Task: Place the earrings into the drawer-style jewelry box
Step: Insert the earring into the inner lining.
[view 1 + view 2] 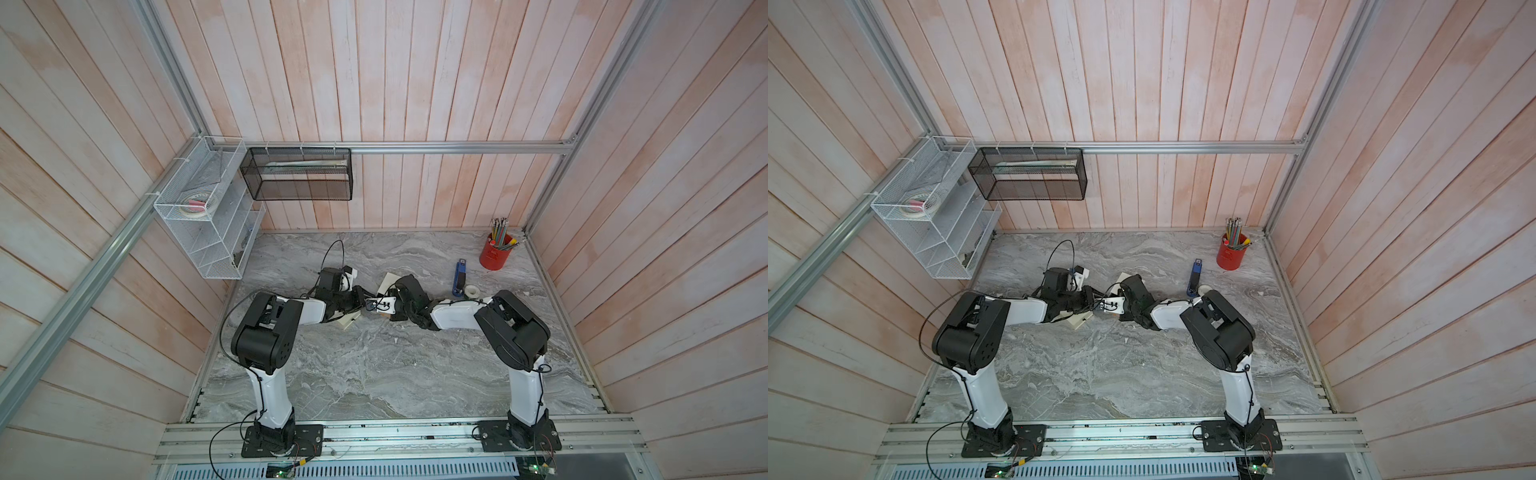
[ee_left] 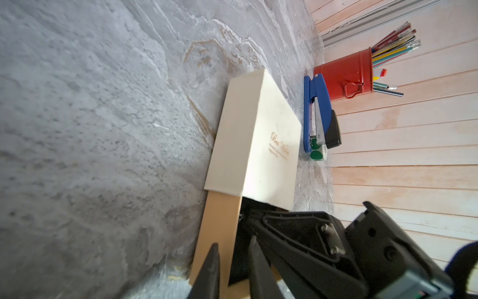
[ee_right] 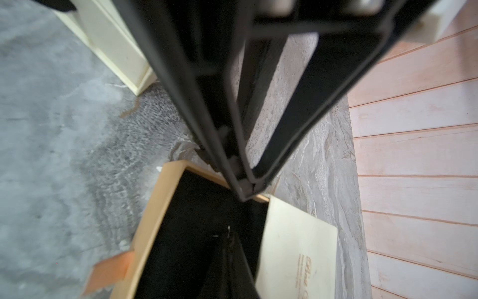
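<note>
While the right gripper (image 3: pixel 245 191), jaws pinched shut, and left gripper (image 2: pixel 234 240), jaws partly open, crowd the open drawer (image 3: pixel 157 207), one nudge could skid it across the marble table (image 1: pixel 374 374).

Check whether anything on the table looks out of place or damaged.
Nothing looks damaged or spilled. The cream cardboard jewelry box sits skewed to the grey marble table edges, and its tan, black-lined drawer is slid out with an orange pull tab lying flat on the marble, which fits the task.
</note>
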Available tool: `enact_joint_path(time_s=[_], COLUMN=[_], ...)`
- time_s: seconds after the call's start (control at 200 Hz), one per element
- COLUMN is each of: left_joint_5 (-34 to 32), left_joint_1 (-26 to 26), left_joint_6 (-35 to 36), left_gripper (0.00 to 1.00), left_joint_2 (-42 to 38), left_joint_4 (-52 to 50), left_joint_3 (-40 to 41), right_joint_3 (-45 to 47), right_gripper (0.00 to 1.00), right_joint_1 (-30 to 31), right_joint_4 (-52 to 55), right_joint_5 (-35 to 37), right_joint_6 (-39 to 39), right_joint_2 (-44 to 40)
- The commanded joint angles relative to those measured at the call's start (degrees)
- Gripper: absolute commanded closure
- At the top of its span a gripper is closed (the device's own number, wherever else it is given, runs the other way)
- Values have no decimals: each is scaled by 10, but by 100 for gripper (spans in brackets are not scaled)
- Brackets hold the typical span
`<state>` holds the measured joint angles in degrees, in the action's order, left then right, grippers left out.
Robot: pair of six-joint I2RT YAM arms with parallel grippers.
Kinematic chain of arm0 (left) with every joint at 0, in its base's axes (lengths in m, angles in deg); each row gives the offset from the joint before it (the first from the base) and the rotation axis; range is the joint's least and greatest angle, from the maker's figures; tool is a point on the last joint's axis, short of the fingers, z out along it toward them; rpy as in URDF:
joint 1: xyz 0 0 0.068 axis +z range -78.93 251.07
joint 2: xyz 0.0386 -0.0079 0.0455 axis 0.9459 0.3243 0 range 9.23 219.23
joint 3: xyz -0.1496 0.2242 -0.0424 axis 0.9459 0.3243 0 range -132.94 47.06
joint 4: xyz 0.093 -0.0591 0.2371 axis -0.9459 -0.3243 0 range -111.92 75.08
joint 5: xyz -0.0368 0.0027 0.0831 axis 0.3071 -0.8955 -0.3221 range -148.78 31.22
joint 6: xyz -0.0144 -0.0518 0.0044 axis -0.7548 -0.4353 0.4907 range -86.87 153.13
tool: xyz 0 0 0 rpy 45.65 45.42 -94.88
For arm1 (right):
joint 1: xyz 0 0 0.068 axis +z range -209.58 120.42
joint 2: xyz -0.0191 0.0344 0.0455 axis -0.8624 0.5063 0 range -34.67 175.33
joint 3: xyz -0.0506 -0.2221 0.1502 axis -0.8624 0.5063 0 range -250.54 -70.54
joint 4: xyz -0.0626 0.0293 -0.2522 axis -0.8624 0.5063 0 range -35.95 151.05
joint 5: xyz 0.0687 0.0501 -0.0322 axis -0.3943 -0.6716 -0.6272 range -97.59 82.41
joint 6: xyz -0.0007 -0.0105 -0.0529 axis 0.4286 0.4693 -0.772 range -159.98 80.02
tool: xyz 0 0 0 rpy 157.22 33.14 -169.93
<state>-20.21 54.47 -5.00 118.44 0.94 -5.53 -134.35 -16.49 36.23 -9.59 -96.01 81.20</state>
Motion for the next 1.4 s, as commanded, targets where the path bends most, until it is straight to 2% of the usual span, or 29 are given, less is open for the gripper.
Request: enact_joint_path(time_s=[0.0,0.17,0.425,0.735,0.965,1.08,1.155,1.22,1.395], left_joint_5=[2,0,-2,-2,6,10,17,21,26], left_joint_1=[1,1,4,6,6,6,7,7,6], left_joint_6=[11,10,11,12,16,17,13,10,12], left_gripper=[78,78,78,78,78,78,78,78,78], left_joint_2=[20,19,15,16,10,6,7,7,2], left_joint_4=[-7,-7,-10,-12,-1,4,12,17,15], left_joint_3=[-6,-8,-9,-13,-11,-7,-2,2,9], right_joint_3=[-13,-19,-25,-17,0,5,1,-7,-79], right_gripper=[100,100,81,80,78,82,90,100,100], right_joint_1=[5,5,3,-3,-18,-28,-34,-42,-67], right_joint_4=[40,49,51,45,30,23,28,33,124], right_joint_5=[-3,-3,-8,-20,-52,-78,-99,-114,-145], right_joint_6=[-3,6,22,43,91,134,173,239,427], right_joint_2=[15,13,1,-29,-61,-69,-73,-76,-72])
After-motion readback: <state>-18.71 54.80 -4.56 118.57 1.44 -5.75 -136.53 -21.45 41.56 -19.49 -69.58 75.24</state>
